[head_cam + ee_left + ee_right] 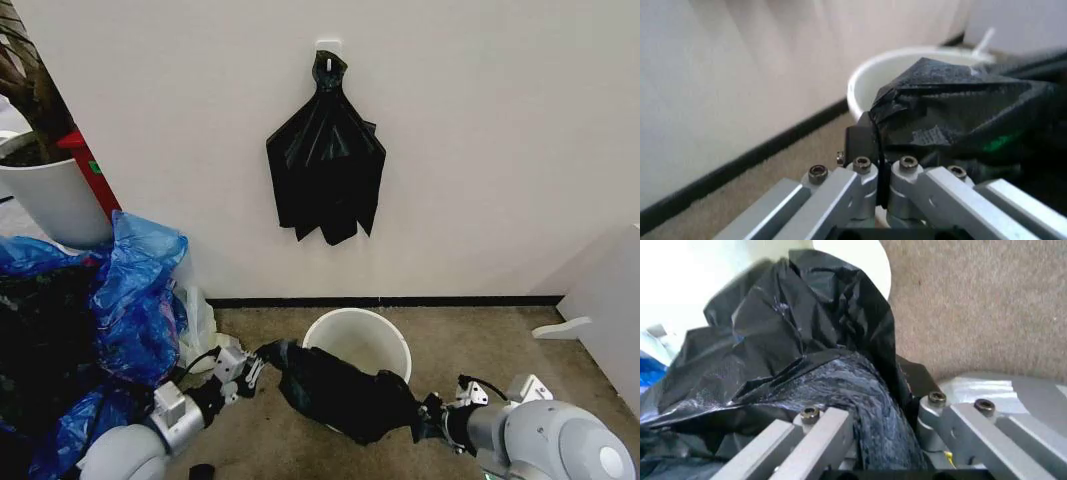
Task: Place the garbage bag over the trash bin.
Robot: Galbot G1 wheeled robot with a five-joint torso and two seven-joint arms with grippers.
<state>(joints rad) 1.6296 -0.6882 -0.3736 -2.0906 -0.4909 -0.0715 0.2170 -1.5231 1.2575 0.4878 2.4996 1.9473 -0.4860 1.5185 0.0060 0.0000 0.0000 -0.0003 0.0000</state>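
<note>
Beige carpet (480, 350) runs up to a plain white wall (480, 150) with a dark baseboard, and the trash bin (372, 334), a round cream-white bucket, sits on the floor close to that wall. Both claws are busy with the garbage bag (340, 392), which hangs stretched between them, right in front of the bin and partly across its near rim.

The left gripper (256, 366) has its fingers pinched nearly together on one end of the bag; in the left wrist view you can see the black film squeezed between the pads (860, 142). The right gripper (424, 412) is clamped on the other end, with a thick twisted bunch of plastic jammed between its fingers (910, 382).

The bag itself is glossy black, crumpled and bunched up, not opened out at all.

Off to the side there's a pile of blue plastic bags (135, 290), a white plant pot (55, 195), and a fan-shaped bunch of black bags (325, 160) hanging on the wall.
</note>
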